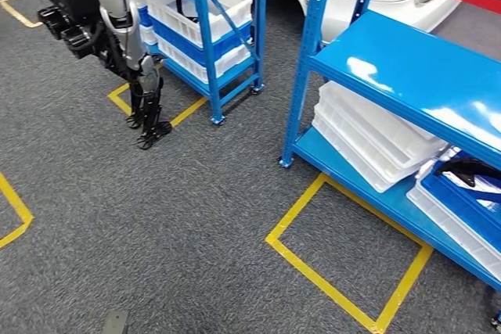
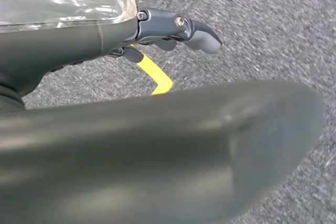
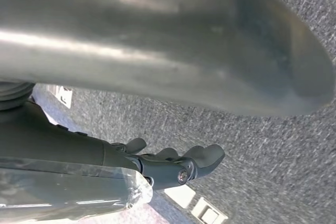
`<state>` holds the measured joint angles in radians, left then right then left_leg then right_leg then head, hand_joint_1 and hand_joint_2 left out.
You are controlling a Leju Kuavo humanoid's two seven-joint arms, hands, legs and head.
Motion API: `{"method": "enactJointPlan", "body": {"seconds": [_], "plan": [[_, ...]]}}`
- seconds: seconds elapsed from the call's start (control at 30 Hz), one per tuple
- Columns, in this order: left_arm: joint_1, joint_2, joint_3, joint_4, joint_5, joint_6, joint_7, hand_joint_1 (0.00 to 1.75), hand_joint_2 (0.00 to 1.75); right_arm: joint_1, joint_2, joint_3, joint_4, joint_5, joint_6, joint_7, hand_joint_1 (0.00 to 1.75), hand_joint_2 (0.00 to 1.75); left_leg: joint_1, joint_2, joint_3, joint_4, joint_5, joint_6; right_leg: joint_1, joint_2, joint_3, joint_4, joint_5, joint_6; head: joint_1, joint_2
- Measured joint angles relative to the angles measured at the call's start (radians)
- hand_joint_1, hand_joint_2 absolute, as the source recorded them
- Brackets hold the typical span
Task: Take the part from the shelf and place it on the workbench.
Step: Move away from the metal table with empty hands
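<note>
Shelves of blue steel on grey carpet, hands hanging low.

Left hand [image 2: 174,145] and right hand [image 3: 166,40] each hang over the carpet [image 1: 195,217], fingers [image 2: 198,35] loosely curled and close together, nothing held (thick grey thumbs blur across both wrist views). On the near shelf [image 1: 408,68], white trays [image 1: 372,142] sit stacked on the lower level; beside them a blue-lined tray [image 1: 461,213] carries a dark curved part [image 1: 466,168], resting on top. Yellow tape [image 1: 348,271] marks a square on the floor before that shelf. A second shelf [image 1: 203,29] farther back holds white and blue bins [image 1: 195,13], and another robot [image 1: 127,37] stands beside it.
</note>
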<state>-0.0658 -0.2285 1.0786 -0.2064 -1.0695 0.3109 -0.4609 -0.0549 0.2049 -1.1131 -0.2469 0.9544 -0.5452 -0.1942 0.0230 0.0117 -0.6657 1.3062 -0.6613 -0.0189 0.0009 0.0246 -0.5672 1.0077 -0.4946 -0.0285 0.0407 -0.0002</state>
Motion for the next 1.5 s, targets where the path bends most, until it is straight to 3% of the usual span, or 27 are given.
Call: {"method": "enactJointPlan", "body": {"seconds": [0.03,0.07,0.13,0.17,0.23,0.3,0.37,0.47,0.5,0.53,0.57,0.63,0.7,0.73,0.8,0.87,0.97,1.0,1.03,1.1,1.17,1.23,1.3,1.33,1.4,1.43,1.5], "plan": [[0.001,0.0,0.0,0.0,0.0,0.0,0.0,0.0,0.0,0.001,0.0,0.0,0.0,0.001,0.001,0.0,0.0,0.0,-0.001,-0.002,-0.006,-0.001,0.018,0.003,0.001,0.011,0.003,0.0,-0.001,-0.001,0.0,0.0],[0.001,0.0,0.0,0.0,0.0,0.0,0.0,0.0,0.0,0.001,0.0,0.0,0.001,0.001,0.003,0.0,0.0,0.0,-0.002,-0.005,0.008,-0.043,0.054,0.006,0.002,0.022,0.008,0.0,-0.003,0.0,0.0,0.0],[0.0,0.0,0.001,0.0,0.001,0.0,-0.002,0.0,0.0,0.001,0.002,0.001,0.002,0.003,0.006,0.0,0.0,0.0,-0.003,-0.035,0.06,-0.179,0.133,0.016,0.004,0.044,0.014,0.002,-0.008,0.004,0.0,0.0],[0.0,0.001,0.001,0.0,0.002,0.0,-0.002,0.0,0.0,0.0,0.003,0.002,0.003,0.004,0.008,0.0,0.0,0.0,-0.002,-0.053,0.081,-0.233,0.154,0.019,0.004,0.055,0.013,0.004,-0.01,0.007,0.001,0.0],[-0.001,0.002,0.003,0.0,0.003,0.001,-0.004,0.0,0.0,0.001,0.005,0.005,0.006,0.006,0.016,0.003,0.0,0.0,-0.004,-0.074,0.095,-0.271,0.158,0.023,0.001,0.071,0.006,0.006,-0.01,0.018,0.001,0.0],[-0.003,0.001,0.004,0.0,0.004,0.002,-0.006,0.0,0.0,0.005,0.005,0.007,0.007,0.006,0.023,0.01,0.0,0.0,-0.004,-0.061,0.099,-0.28,0.159,0.031,-0.002,0.079,0.003,0.006,-0.012,0.031,0.001,0.0],[-0.005,0.0,0.004,0.0,0.005,0.002,-0.007,0.0,0.0,0.006,0.007,0.007,0.008,0.006,0.027,0.015,0.0,0.0,0.0,-0.042,0.106,-0.29,0.162,0.041,-0.001,0.047,-0.014,0.046,-0.041,0.044,0.004,0.0],[-0.002,-0.002,0.006,0.0,0.005,0.002,-0.006,0.0,0.0,0.001,0.008,0.007,0.009,0.006,0.033,0.016,0.0,0.0,0.001,-0.006,0.112,-0.294,0.158,0.047,-0.007,-0.009,-0.106,0.226,-0.122,0.061,0.007,0.0],[-0.001,-0.002,0.006,0.0,0.005,0.003,-0.006,0.0,0.0,0.001,0.008,0.007,0.009,0.006,0.035,0.016,0.0,0.0,0.001,0.006,0.114,-0.294,0.156,0.046,-0.011,-0.015,-0.13,0.269,-0.13,0.066,0.007,0.0],[-0.001,-0.002,0.007,0.0,0.005,0.003,-0.005,0.0,0.0,0.002,0.008,0.007,0.01,0.006,0.037,0.016,0.0,0.0,0.002,0.016,0.116,-0.293,0.153,0.045,-0.014,-0.019,-0.136,0.274,-0.117,0.069,0.007,0.0],[-0.001,-0.002,0.007,0.0,0.005,0.003,-0.005,0.0,0.0,0.004,0.008,0.007,0.01,0.007,0.038,0.017,0.0,0.0,0.003,0.026,0.121,-0.293,0.149,0.042,-0.016,-0.025,-0.121,0.239,-0.087,0.072,0.007,0.0],[-0.002,-0.002,0.008,0.0,0.006,0.003,-0.004,0.0,0.0,0.005,0.008,0.007,0.01,0.011,0.039,0.017,0.0,0.0,0.003,0.044,0.133,-0.294,0.14,0.034,-0.014,-0.057,-0.055,0.1,-0.017,0.071,0.008,0.0],[-0.002,-0.003,0.008,0.0,0.008,0.004,-0.004,0.0,0.0,0.002,0.008,0.008,0.01,0.015,0.041,0.018,0.0,0.0,-0.001,0.061,0.142,-0.295,0.131,0.022,-0.005,-0.084,-0.016,0.014,0.009,0.057,0.007,0.0],[-0.002,-0.003,0.008,0.0,0.009,0.004,-0.004,0.0,0.0,0.001,0.008,0.008,0.01,0.017,0.043,0.019,0.0,0.0,-0.003,0.07,0.145,-0.296,0.129,0.016,0.0,-0.085,-0.015,0.007,0.004,0.048,0.006,0.0],[-0.004,-0.003,0.008,0.0,0.009,0.004,-0.004,0.0,0.0,0.003,0.008,0.008,0.01,0.019,0.044,0.022,0.0,0.0,-0.001,0.081,0.153,-0.3,0.123,0.005,0.0,-0.065,-0.015,0.004,0.005,0.032,0.006,0.0],[-0.007,-0.003,0.008,0.0,0.009,0.004,-0.004,0.0,0.0,0.004,0.009,0.008,0.01,0.021,0.045,0.025,0.0,0.0,0.002,0.056,0.144,-0.264,0.093,-0.001,-0.004,-0.046,-0.01,-0.003,0.008,0.016,0.004,0.0],[-0.004,-0.003,0.009,0.0,0.009,0.004,-0.004,0.0,0.0,0.001,0.009,0.011,0.01,0.023,0.046,0.026,0.0,0.0,0.002,0.005,0.055,-0.077,0.005,-0.001,-0.004,-0.013,-0.006,-0.005,0.007,0.002,0.001,0.0],[-0.002,-0.003,0.01,0.0,0.009,0.004,-0.004,0.0,0.0,0.001,0.01,0.012,0.01,0.023,0.047,0.027,0.0,0.0,0.001,0.001,0.026,-0.026,-0.007,-0.001,-0.003,0.001,-0.004,-0.005,0.006,0.0,0.001,0.0],[0.0,-0.003,0.01,0.0,0.009,0.004,-0.003,0.0,0.0,0.001,0.01,0.014,0.01,0.024,0.047,0.028,0.0,0.0,0.001,-0.002,0.012,-0.011,0.003,0.0,-0.002,0.015,-0.002,-0.004,0.005,0.0,0.0,0.0],[0.0,-0.003,0.01,0.0,0.009,0.004,-0.003,0.0,0.0,0.003,0.01,0.016,0.01,0.025,0.048,0.031,0.0,0.0,0.001,-0.012,0.036,-0.093,0.075,0.007,-0.001,0.045,0.005,-0.002,0.001,0.002,0.0,0.0],[0.0,-0.003,0.011,0.0,0.009,0.005,-0.003,0.0,0.0,0.002,0.011,0.016,0.011,0.025,0.051,0.033,0.0,0.0,0.004,-0.058,0.084,-0.22,0.139,0.014,-0.002,0.071,0.007,0.002,-0.004,0.008,0.001,0.0],[0.0,-0.003,0.013,0.0,0.009,0.006,-0.002,0.0,0.0,0.003,0.011,0.016,0.011,0.025,0.053,0.033,0.0,0.0,0.004,-0.093,0.105,-0.274,0.151,0.017,-0.005,0.093,0.0,0.005,-0.005,0.02,0.001,0.0],[-0.002,-0.004,0.014,0.0,0.009,0.006,-0.001,0.0,0.0,0.007,0.011,0.017,0.012,0.025,0.054,0.031,0.0,0.0,0.003,-0.082,0.107,-0.281,0.152,0.022,-0.01,0.11,-0.005,0.003,-0.005,0.034,0.0,0.0],[-0.004,-0.004,0.014,0.0,0.009,0.006,-0.002,0.0,0.0,0.009,0.011,0.017,0.012,0.025,0.054,0.031,0.0,0.0,0.004,-0.072,0.11,-0.286,0.153,0.027,-0.01,0.099,-0.007,0.008,-0.01,0.04,0.001,0.0],[-0.004,-0.006,0.014,0.0,0.009,0.006,-0.002,0.0,0.0,0.007,0.011,0.017,0.012,0.025,0.054,0.031,0.0,0.0,0.008,-0.044,0.118,-0.294,0.154,0.037,-0.008,0.045,-0.036,0.07,-0.047,0.051,0.005,0.0],[-0.003,-0.006,0.014,0.0,0.009,0.006,-0.002,0.0,0.0,0.004,0.011,0.017,0.012,0.027,0.054,0.031,0.0,0.0,0.007,-0.029,0.12,-0.295,0.152,0.04,-0.007,0.013,-0.066,0.13,-0.077,0.057,0.008,0.0],[0.0,-0.006,0.014,0.0,0.009,0.006,-0.002,0.0,0.0,0.001,0.011,0.017,0.012,0.031,0.054,0.032,0.0,0.0,0.006,0.0,0.124,-0.295,0.147,0.043,-0.012,-0.014,-0.132,0.255,-0.122,0.066,0.009,0.0]]}}
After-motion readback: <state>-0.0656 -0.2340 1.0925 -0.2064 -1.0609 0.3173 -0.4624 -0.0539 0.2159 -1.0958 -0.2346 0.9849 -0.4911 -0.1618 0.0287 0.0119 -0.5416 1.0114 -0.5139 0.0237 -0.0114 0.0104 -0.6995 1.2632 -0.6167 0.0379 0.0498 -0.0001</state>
